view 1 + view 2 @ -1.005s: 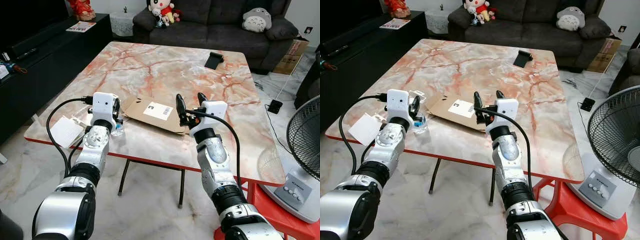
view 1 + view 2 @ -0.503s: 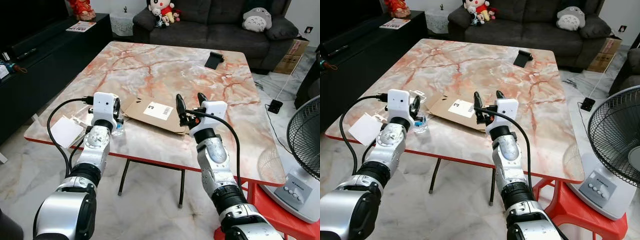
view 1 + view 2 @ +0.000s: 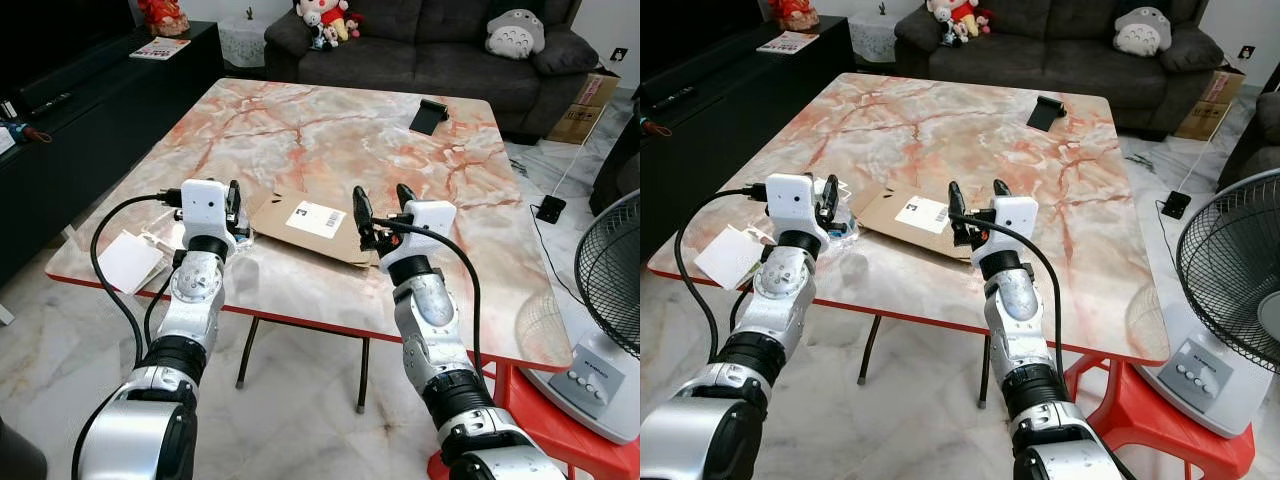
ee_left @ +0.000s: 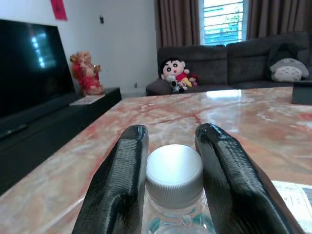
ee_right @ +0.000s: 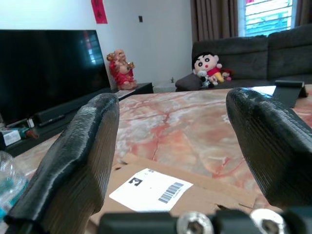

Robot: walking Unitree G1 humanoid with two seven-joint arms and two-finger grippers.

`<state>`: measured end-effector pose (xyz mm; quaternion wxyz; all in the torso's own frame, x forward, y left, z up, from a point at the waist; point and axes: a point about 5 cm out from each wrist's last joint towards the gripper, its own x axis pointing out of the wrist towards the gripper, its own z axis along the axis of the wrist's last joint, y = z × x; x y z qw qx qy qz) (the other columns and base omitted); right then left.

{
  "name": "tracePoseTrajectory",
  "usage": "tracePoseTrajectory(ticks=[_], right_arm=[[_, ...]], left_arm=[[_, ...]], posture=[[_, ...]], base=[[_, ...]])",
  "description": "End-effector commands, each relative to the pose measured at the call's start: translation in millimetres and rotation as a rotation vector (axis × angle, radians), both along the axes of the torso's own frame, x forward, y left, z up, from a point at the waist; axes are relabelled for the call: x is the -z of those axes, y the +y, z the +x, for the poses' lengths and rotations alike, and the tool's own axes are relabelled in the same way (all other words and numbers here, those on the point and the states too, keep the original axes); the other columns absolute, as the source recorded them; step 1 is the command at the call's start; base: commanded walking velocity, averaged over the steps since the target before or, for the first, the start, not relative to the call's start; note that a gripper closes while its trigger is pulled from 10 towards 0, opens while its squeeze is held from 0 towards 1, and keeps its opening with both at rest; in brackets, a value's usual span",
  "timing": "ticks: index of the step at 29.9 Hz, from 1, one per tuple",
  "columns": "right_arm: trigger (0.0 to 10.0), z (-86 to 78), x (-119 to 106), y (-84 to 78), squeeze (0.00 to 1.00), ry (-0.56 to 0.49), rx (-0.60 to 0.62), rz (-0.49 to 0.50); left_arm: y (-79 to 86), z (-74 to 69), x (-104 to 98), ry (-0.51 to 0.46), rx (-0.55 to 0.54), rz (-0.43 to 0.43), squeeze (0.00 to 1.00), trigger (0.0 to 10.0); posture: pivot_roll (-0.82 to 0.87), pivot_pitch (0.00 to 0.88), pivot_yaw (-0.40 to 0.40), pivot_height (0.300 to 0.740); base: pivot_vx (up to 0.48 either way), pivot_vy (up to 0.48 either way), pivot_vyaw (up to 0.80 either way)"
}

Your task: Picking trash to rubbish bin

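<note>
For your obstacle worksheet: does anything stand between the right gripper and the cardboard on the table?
Nothing visible does. The right gripper hangs open well above the table by the cardboard's right end, with only bare table around it.

Bright, even daylight; sharp eye views; window glare behind.

L gripper point(image 4: 171, 161) fingers clamp the bottle point(image 4: 174, 190) neck near table point(image 3: 330, 130) edge; R gripper point(image 3: 379, 200) spread wide over table.
</note>
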<state>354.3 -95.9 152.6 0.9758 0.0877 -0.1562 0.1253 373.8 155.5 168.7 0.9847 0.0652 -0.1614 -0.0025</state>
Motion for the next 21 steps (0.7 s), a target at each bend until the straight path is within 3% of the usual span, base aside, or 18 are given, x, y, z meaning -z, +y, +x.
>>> tracePoseTrajectory(ticks=[1, 7, 21], right_arm=[[10.0, 1.8, -9.6, -3.3, 0.00, -0.039, 0.020, 0.016], [10.0, 2.1, -13.1, -9.8, 0.00, -0.061, 0.046, 0.028], [10.0, 0.7, -12.1, -5.2, 0.00, -0.065, 0.037, 0.032]], left_arm=[[-1.4, -1.3, -6.4, -0.043, 0.002, 0.004, 0.00, 10.0], [2.4, -1.3, -11.9, -0.065, -0.012, 0.015, 0.00, 10.0], [0.6, -1.9, -20.4, -0.101, -0.005, 0.035, 0.00, 10.0]], posture=[[-0.04, 0.010, -0.006, 0.740], [-0.04, 0.004, -0.005, 0.740], [-0.04, 0.000, 0.000, 0.740]], base=[[-0.247, 0.000, 0.00], [-0.256, 0.000, 0.00], [-0.259, 0.000, 0.00]])
